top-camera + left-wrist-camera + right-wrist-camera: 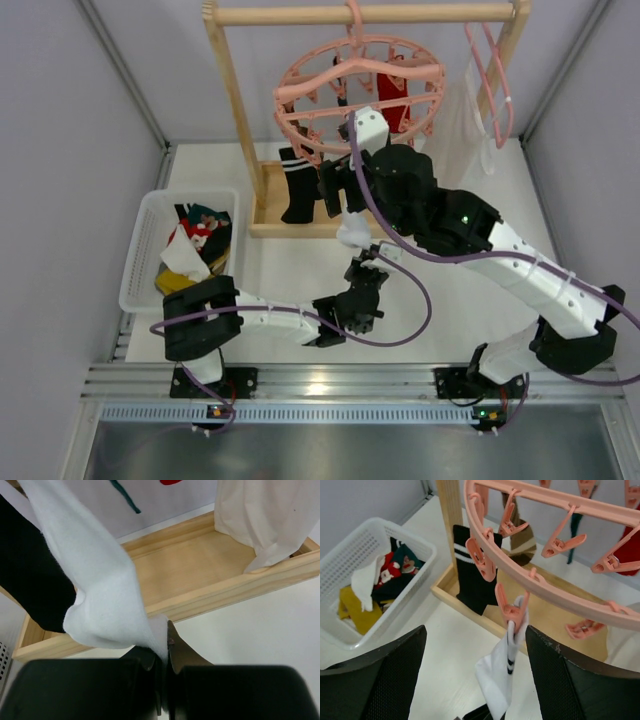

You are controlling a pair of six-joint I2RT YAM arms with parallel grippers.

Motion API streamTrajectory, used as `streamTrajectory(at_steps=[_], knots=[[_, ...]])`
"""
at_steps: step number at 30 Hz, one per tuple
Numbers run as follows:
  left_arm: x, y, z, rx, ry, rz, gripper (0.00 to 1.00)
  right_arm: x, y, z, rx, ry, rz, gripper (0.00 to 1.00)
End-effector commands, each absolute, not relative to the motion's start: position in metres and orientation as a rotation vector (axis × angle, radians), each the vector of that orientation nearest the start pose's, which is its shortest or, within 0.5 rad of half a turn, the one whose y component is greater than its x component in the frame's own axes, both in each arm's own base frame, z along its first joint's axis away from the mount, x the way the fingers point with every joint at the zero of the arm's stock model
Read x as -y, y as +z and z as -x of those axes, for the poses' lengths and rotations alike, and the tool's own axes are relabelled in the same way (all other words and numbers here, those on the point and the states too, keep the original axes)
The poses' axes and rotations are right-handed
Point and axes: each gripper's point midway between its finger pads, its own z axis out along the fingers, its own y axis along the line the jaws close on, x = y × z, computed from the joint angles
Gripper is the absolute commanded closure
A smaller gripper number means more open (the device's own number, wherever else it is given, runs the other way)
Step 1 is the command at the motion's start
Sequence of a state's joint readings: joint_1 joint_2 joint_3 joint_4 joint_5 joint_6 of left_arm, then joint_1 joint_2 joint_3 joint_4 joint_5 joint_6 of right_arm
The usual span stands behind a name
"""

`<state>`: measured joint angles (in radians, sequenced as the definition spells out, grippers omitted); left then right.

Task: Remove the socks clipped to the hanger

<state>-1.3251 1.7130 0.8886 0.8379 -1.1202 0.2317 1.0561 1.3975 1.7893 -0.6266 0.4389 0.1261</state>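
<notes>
Right wrist view: a white sock [500, 672] hangs from a clip [511, 612] on the pink ring hanger [570, 600], with the right gripper [475, 630] spread wide on either side of it. Below, the left gripper [165, 652] is pinched tight on the sock's lower end.

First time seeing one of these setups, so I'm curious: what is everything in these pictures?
Wooden rack: one, tan, back of the table.
Ring hanger: one, pink, hooked on its rail.
Clipped socks: black striped, white, red, brown, teal; one each.
Plain hanger: one, pink, right, carrying a white garment.
Basket: one, white, left, holding mixed socks.
Left arm: jaws shut on the white sock.
Right arm: jaws open by the white sock's clip.
</notes>
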Motion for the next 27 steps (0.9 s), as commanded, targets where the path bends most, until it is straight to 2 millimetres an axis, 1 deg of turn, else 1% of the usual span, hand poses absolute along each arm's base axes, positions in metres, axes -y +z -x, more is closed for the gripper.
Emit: streamTrajectory(at_steps=[1, 3, 7, 8, 14, 20, 22, 23, 27], knots=[[0.355, 0.210, -0.255, -1.517, -0.007, -0.257, 1.00, -0.291, 0.434, -0.271, -1.738, 0.296, 0.470, 0.24], [0.353, 0.209, -0.254, -1.519, -0.012, -0.259, 1.00, -0.291, 0.433, -0.278, -1.741, 0.255, 0.452, 0.25], [0.354, 0.209, -0.253, -1.518, -0.021, -0.260, 1.00, -0.288, 0.433, -0.284, -1.748, 0.210, 0.440, 0.26], [0.355, 0.208, -0.252, -1.518, -0.021, -0.263, 1.00, -0.288, 0.429, -0.287, -1.757, 0.196, 0.438, 0.26], [0.358, 0.207, -0.252, -1.518, -0.025, -0.271, 1.00, -0.276, 0.428, -0.297, -1.769, 0.172, 0.408, 0.28], [0.362, 0.206, -0.251, -1.518, -0.026, -0.279, 1.00, -0.262, 0.436, -0.295, -1.762, 0.167, 0.395, 0.29], [0.362, 0.205, -0.251, -1.518, -0.019, -0.279, 1.00, -0.259, 0.435, -0.295, -1.764, 0.163, 0.396, 0.30], [0.362, 0.205, -0.251, -1.518, -0.020, -0.281, 1.00, -0.253, 0.438, -0.294, -1.759, 0.159, 0.389, 0.31], [0.363, 0.204, -0.250, -1.519, -0.018, -0.285, 1.00, -0.243, 0.438, -0.295, -1.761, 0.157, 0.374, 0.33]])
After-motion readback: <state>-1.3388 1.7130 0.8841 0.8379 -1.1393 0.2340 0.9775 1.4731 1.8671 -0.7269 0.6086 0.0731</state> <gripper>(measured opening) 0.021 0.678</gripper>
